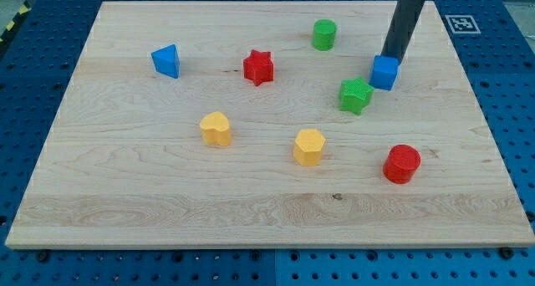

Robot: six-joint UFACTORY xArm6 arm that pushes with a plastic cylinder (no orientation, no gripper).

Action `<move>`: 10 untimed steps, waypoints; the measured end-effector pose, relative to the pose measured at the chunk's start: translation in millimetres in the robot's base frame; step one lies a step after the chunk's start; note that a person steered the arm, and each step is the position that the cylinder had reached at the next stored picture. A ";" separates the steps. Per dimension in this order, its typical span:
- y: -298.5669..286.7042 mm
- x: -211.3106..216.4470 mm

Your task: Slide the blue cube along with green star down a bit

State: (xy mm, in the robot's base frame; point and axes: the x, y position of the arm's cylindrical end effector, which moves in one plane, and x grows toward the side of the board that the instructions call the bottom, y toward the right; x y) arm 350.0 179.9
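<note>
Camera view: the blue cube (384, 72) sits near the counter's (125, 202) top-right corner, touching or just beside the green star (355, 95) at its lower left, both apparently still high, so the downward slide looks barely begun. My tip (389, 58), an end effector without jaws, clamps nothing and rests at the cube's top edge. The cube has no long axis; one flat face is toward the bottom edge.

the straight dark rod comes down from the view's top right, leaning slightly toward the view's left as it descends; my tip (389, 58) sits low on the board.
</note>
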 end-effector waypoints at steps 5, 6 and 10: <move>-97.4 -22.3; -45.3 -31.2; -71.7 17.6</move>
State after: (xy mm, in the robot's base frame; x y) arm 367.6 108.1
